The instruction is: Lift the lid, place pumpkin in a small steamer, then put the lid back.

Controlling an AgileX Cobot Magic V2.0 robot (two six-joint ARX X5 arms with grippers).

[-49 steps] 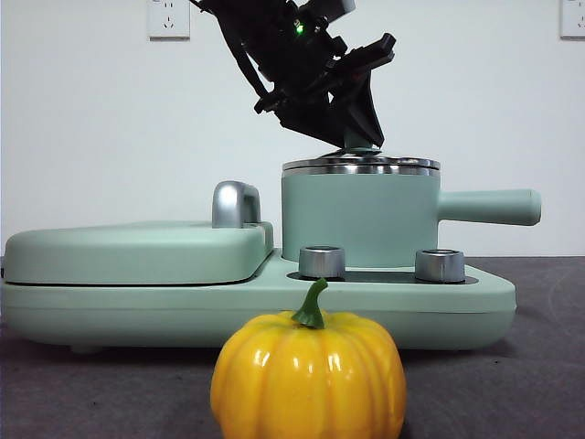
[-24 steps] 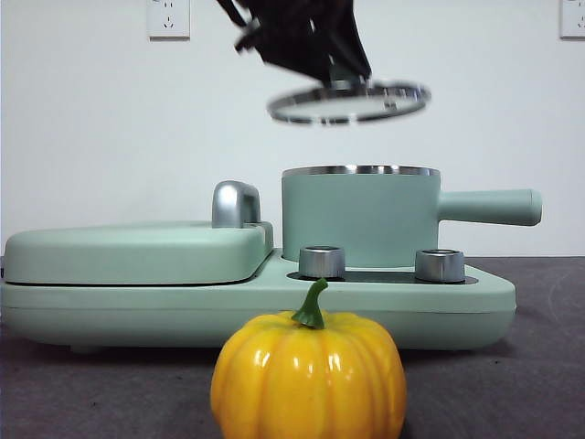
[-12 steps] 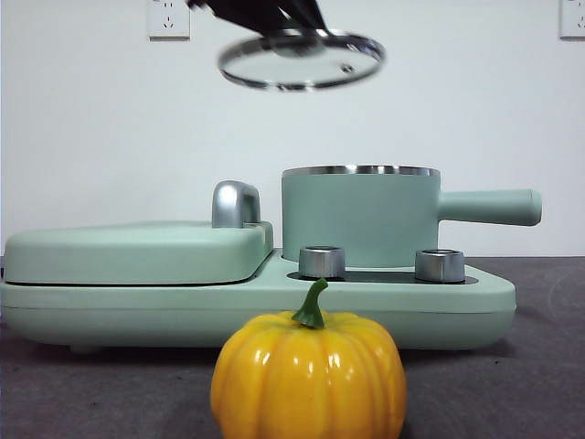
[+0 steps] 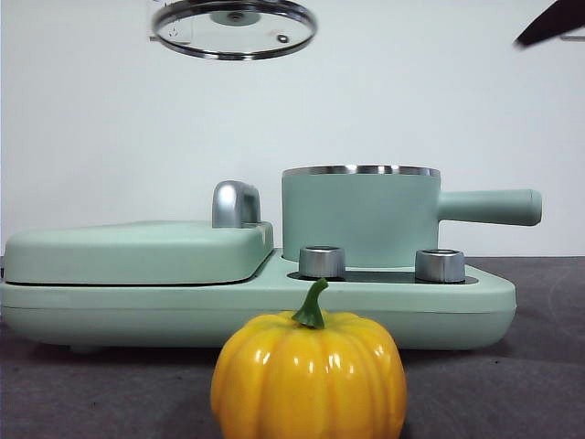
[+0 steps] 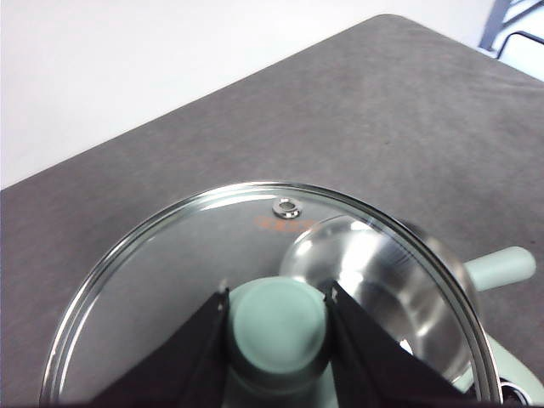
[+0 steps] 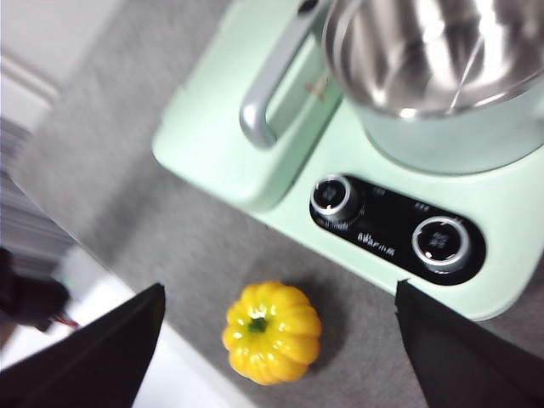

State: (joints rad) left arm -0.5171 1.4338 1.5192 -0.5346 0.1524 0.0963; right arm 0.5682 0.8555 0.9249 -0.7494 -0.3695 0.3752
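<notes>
High at the upper left of the front view hangs the glass lid (image 4: pixel 234 29), well clear of the small steamer (image 4: pixel 361 219). My left gripper (image 5: pixel 279 319) is shut on the lid's mint green knob (image 5: pixel 279 330), and the lid's glass (image 5: pixel 170 280) spreads around the jaws. The steamer stands uncovered on the base unit, its steel inside bare (image 6: pixel 425 51). The pumpkin (image 4: pixel 309 375) sits on the table in front of the base unit. My right gripper (image 6: pixel 279 291) hovers open high above the pumpkin (image 6: pixel 272 333), and shows as a black tip (image 4: pixel 548 27) at the front view's top right.
The long mint green base unit (image 4: pixel 274 306) carries a flat griddle cover (image 4: pixel 137 251) with a steel handle (image 4: pixel 235 203) on its left half. Two silver knobs (image 4: pixel 322 262) (image 4: pixel 440 265) sit below the steamer. The steamer's handle (image 4: pixel 489 207) points right.
The lid has come off the steamer and risen up and to the left with my left gripper. A black arm tip has appeared at the top right.
</notes>
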